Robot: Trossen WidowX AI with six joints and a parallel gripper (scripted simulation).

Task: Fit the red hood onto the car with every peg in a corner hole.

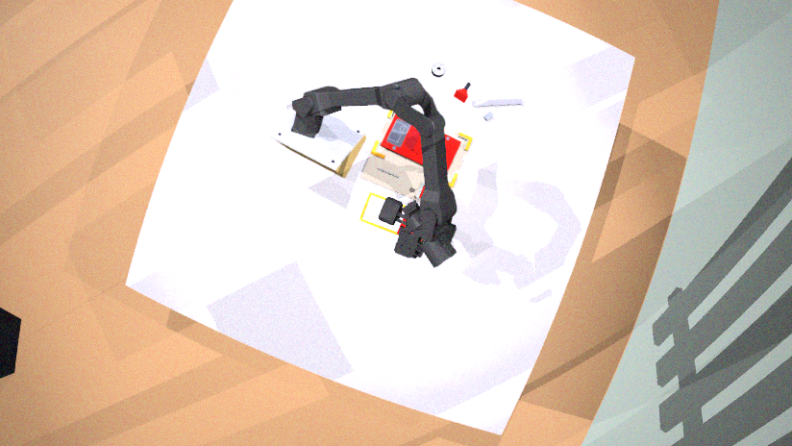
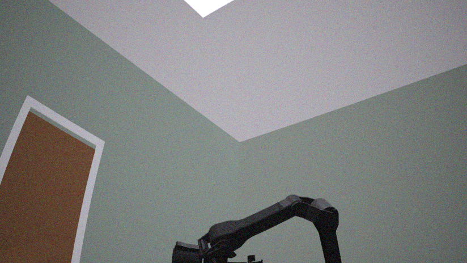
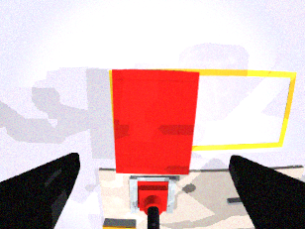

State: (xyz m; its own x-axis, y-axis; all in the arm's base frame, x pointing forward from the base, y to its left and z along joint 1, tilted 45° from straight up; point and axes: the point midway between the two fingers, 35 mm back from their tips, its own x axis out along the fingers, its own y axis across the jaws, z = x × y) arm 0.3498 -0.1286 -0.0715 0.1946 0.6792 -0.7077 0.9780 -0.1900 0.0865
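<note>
The flat red rectangular hood (image 3: 155, 121) lies on the white table top (image 1: 265, 221), at one end of a thin yellow rectangular outline (image 3: 245, 110) marked on the table; the other part of the outline shows only white surface inside. In the top view the hood is almost fully hidden under the arm.

Just beside the hood, nearer to the wrist camera, stands the beige jig plate (image 3: 211, 191) with a small grey bracket that holds a red block and a dark pin (image 3: 152, 201). A yellow corner stop (image 3: 120, 227) sits at the plate's edge. Beyond this lies the red car chassis (image 1: 403, 139) with a pale grey engine block (image 1: 396, 133) on top. A line of small writing is on the plate next to the chassis, and there are markings on the engine block, but both are too small to read.

The dark grey gripper (image 3: 155, 188) hangs above the hood and the jig plate, with its two black fingers spread wide, and nothing is between them.

Farther from the hood, past the chassis, lie a small grey ring (image 1: 438, 69), a small red piece with a dark stem (image 1: 461, 92), a pale grey bar (image 1: 498, 102) and a tiny grey cube (image 1: 488, 116).
</note>
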